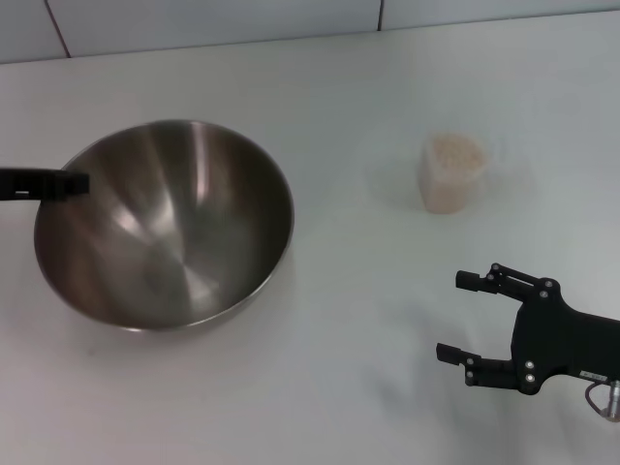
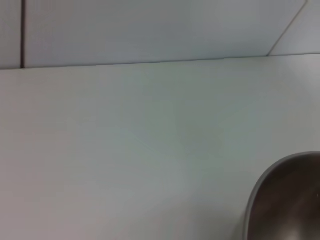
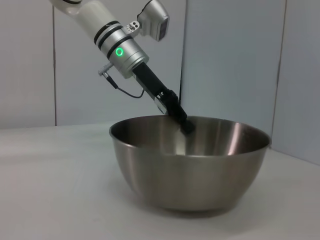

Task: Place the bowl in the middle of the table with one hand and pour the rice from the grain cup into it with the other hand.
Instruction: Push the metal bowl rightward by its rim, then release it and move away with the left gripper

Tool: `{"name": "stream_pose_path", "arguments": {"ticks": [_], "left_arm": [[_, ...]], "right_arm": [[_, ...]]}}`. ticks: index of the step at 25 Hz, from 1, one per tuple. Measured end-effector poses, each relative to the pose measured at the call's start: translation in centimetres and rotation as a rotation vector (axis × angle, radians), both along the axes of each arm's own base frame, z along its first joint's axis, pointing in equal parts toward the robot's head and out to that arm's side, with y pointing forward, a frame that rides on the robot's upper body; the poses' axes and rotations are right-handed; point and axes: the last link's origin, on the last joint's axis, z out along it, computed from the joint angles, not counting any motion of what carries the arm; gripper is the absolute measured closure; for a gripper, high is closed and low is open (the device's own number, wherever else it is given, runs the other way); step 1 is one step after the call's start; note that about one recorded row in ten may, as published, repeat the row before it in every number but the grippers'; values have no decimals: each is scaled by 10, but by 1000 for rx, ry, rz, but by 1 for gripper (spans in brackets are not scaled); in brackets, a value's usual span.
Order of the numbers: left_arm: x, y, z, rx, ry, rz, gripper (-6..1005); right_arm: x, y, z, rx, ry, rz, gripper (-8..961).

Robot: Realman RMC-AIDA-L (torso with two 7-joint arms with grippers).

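At the bowl's rim the left end effector is gripping thin, slippery steel. Ahead of the right end effector, waiting with fingers apart, the light grain cup is standing on the surface, full of rice; its soft walls want a gentle side hold.

Surface: the table before me, plain white and smooth, filling nearly all of my head view.

Far boundary: a wall of large pale grey-white tiles rising directly from the table's back edge; dark grout lines run between the tiles.

Side view: the same tiled wall stands behind the tabletop, split by vertical seams into tall panels.

Light: even and diffuse, leaving only soft shadows on the white surface.
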Motion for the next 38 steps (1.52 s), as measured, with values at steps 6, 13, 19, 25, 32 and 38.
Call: {"name": "stream_pose_path", "arguments": {"ticks": [6, 13, 19, 25, 32, 38], "left_arm": [[17, 12, -6, -28, -36, -29, 944], [39, 28, -29, -66, -46, -86, 910], [49, 36, -49, -88, -54, -121, 881], [52, 41, -53, -55, -66, -160, 852], [50, 42, -50, -32, -72, -163, 818], [64, 35, -34, -29, -78, -298, 672]], "right_arm": [[0, 0, 0, -2, -1, 1, 121], [-1, 0, -2, -8, 7, 1, 121], [-2, 1, -3, -9, 6, 2, 120], [-2, 1, -3, -8, 7, 1, 120], [-2, 2, -3, -6, 8, -1, 120], [1, 2, 1, 22, 17, -23, 120]]}}
